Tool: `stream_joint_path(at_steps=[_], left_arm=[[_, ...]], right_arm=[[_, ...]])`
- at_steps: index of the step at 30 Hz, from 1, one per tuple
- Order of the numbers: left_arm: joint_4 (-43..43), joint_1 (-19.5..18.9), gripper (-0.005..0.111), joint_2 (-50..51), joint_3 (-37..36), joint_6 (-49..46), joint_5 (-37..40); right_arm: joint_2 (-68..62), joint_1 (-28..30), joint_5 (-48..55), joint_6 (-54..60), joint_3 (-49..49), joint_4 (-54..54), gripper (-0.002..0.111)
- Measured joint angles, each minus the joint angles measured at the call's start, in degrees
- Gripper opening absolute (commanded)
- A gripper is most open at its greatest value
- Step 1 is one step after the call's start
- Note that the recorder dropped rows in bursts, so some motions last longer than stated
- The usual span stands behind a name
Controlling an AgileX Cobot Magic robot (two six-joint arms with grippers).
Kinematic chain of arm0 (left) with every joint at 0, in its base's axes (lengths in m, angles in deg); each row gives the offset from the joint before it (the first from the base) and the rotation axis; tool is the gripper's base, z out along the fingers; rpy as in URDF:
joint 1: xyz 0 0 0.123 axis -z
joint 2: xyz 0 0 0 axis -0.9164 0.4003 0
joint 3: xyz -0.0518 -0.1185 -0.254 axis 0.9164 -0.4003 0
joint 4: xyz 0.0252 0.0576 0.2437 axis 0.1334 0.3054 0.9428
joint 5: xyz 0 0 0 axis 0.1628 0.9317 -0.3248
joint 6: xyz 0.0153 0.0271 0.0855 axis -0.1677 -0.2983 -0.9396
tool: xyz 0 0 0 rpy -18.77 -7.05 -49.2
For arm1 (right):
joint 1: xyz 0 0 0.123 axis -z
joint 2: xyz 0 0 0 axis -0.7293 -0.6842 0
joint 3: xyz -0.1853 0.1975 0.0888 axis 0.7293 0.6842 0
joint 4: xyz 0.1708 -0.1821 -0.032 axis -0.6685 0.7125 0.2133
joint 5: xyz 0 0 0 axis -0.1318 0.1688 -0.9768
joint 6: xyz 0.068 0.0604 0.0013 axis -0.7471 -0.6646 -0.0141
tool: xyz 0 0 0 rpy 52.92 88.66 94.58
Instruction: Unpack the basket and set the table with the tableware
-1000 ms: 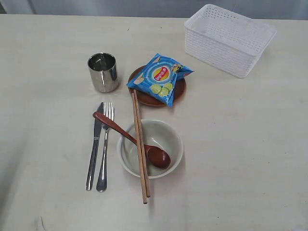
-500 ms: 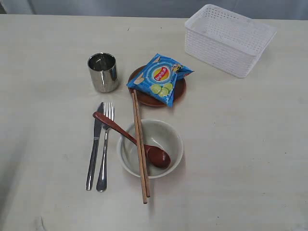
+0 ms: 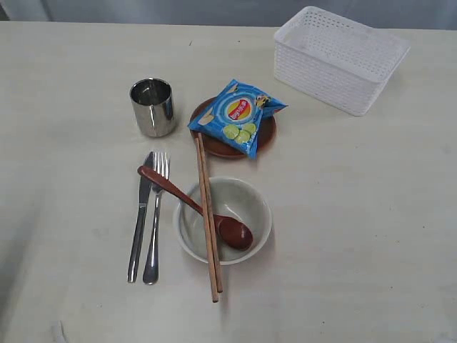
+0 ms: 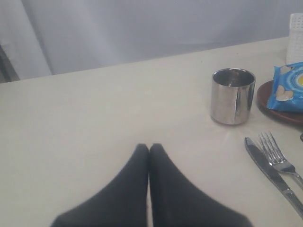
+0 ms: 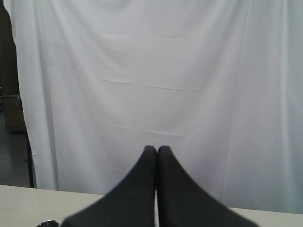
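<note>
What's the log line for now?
basket empty | spoon in bowl | chopsticks across bowl | packet on plate | both jaws shut, empty

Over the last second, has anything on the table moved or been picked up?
Nothing visibly changed. The cup, snack packet, bowl, chopsticks and basket all sit where they were.

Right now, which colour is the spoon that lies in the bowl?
The spoon is dark red-brown, seen best in the exterior view.
</note>
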State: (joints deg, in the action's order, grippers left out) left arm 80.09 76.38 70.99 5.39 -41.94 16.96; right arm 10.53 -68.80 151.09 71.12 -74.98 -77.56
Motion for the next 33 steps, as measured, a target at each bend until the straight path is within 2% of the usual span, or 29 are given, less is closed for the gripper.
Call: stream_joint_path(at_steps=[33], left_arm=[[0.0,0.0,0.0,0.0,0.0,0.0,0.0]], right_arm=[[0.0,0.1,0.8,-1.1,0.0,-0.9,-0.001]])
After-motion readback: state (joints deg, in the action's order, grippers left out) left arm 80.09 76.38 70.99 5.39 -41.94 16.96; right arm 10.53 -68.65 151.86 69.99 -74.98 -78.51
